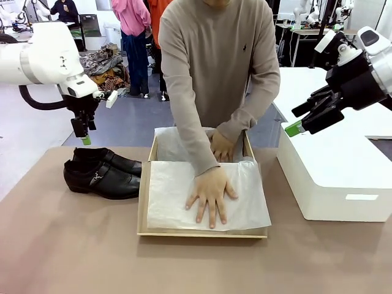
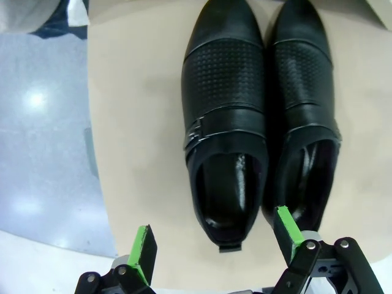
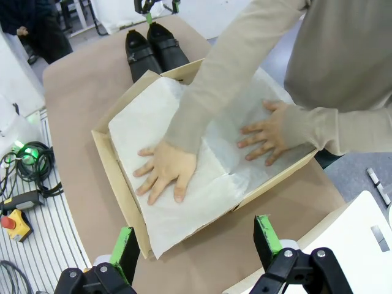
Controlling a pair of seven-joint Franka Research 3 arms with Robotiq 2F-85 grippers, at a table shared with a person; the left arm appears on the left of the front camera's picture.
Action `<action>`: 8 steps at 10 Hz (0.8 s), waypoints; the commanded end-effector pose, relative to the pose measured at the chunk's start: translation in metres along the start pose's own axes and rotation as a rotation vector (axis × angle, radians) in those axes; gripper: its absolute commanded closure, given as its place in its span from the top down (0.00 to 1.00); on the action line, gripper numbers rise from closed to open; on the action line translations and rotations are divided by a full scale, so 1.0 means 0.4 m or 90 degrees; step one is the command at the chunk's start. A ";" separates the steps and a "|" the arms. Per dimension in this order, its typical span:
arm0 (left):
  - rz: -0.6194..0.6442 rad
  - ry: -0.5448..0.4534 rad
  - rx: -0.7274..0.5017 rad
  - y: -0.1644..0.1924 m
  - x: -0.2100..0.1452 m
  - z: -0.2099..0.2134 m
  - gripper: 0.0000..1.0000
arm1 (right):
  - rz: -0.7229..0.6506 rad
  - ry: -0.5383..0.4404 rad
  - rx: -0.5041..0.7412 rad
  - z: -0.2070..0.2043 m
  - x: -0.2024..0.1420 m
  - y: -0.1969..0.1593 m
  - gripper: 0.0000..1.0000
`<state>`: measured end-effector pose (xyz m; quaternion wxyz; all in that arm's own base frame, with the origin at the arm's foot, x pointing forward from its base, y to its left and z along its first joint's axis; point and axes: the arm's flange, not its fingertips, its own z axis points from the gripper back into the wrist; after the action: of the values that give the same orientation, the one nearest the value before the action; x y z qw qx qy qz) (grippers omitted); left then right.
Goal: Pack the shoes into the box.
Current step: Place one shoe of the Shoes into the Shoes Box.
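Glossy pointed shoes (image 1: pixel 101 174) lie beside tissue-lined cardboard box (image 1: pixel 202 233)

A: What blocks the box (image 1: pixel 202 233)?
B: A person's 2 hands: a near hand (image 1: pixel 211 195) spread flat on the paper (image 1: pixel 165 202) inside, a far hand (image 1: pixel 222 146) at the back wall.
A: Any free room?
B: Bare table (image 1: pixel 61 257) in front of the shoes (image 1: pixel 101 177). A white block (image 1: pixel 331 184) stands right of the box.

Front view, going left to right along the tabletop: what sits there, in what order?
shoes → box → white block
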<state>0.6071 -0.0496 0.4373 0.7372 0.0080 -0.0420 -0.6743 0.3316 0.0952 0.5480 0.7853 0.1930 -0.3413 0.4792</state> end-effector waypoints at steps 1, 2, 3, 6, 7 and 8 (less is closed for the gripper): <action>0.027 0.027 0.003 0.036 0.005 -0.013 1.00 | 0.009 -0.014 0.009 -0.003 0.001 -0.007 1.00; 0.022 0.028 0.002 0.048 0.005 -0.024 1.00 | 0.009 -0.014 0.009 -0.003 0.001 -0.007 1.00; 0.008 0.027 0.004 0.060 0.003 -0.037 1.00 | 0.009 -0.014 0.009 -0.003 0.001 -0.007 1.00; -0.021 0.016 -0.015 0.077 -0.005 -0.078 1.00 | 0.009 -0.014 0.009 -0.003 0.001 -0.007 1.00; -0.019 0.014 -0.028 0.079 -0.008 -0.087 1.00 | 0.009 -0.014 0.009 -0.003 0.001 -0.007 1.00; -0.025 0.010 -0.033 0.083 -0.011 -0.095 1.00 | 0.009 -0.014 0.009 -0.003 0.001 -0.007 1.00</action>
<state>0.6363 -0.0476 0.3995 0.7321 0.0028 -0.0192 -0.6809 0.3316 0.0952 0.5480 0.7853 0.1930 -0.3412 0.4792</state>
